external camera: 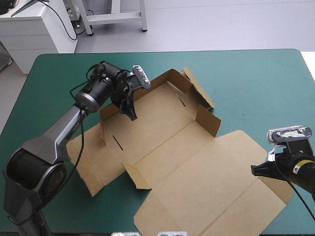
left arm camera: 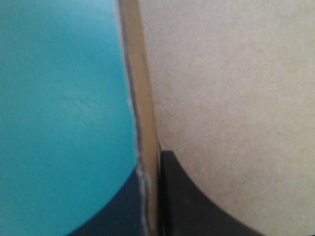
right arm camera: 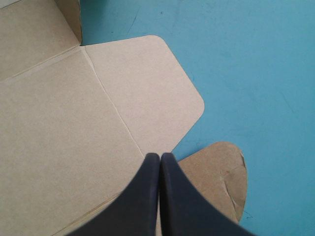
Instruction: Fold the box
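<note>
We had the left gripper pinching the box's far-left wall, the right gripper closed empty over the lid. Shallow pinch risked the wall slipping flat.

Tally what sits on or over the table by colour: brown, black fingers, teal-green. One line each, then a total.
Brown: 1, the box
Black fingers: 2, the left gripper and the right gripper
Teal-green: 1, the table cover
Total: 4
</note>
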Controlling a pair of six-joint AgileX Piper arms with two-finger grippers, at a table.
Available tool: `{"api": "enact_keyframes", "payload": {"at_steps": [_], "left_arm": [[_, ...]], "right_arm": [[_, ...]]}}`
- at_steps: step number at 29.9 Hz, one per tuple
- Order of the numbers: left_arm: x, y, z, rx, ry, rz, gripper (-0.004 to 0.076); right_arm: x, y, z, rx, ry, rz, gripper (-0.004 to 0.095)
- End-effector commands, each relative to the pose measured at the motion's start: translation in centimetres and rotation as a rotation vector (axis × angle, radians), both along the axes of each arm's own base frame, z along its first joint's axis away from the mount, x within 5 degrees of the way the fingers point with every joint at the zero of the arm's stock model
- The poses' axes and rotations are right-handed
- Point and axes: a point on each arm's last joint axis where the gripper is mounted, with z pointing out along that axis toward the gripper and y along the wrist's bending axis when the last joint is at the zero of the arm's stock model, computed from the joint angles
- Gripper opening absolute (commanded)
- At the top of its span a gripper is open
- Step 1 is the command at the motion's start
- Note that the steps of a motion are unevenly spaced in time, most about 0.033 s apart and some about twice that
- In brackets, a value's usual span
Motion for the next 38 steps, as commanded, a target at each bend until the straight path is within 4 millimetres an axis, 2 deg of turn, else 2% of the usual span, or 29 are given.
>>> {"api": "enact_keyframes", "payload": {"at_steps": [1, 10, 20, 25, 29, 33, 38], "left_arm": [[-0.1, -0.9, 3.4, 0.015, -0.217, -0.11, -0.0008], [0.9, -3.3, 5.2, 0.166, -0.564, -0.279, -0.0008], [-1.2, -6.3, 5.5, 0.128, -0.589, -0.293, -0.0008], [-2.9, -6.0, 6.0, 0.156, -0.636, -0.29, -0.0008], [-4.8, -5.6, 5.3, 0.138, -0.672, -0.29, -0.0008], [-6.9, -5.3, 4.2, 0.21, -0.74, -0.313, -0.0008], [-9.4, -6.3, 3.0, 0.242, -0.857, -0.379, -0.0008]], "right_arm": [[0.1, -0.1, 1.1, -0.001, -0.06, -0.006, -0.0019], [0.1, -0.1, 1.0, 0.009, -0.054, -0.01, -0.0019], [0.1, -0.1, 1.0, 0.027, -0.052, -0.022, -0.0019], [0.1, -0.1, 1.0, 0.032, -0.054, -0.028, -0.0019], [0.2, 0.0, 1.1, 0.034, -0.069, -0.028, -0.0019], [0.2, 0.0, 1.2, 0.034, -0.073, -0.028, -0.0019], [0.2, 0.0, 1.2, 0.041, -0.071, -0.035, -0.0019]]}}
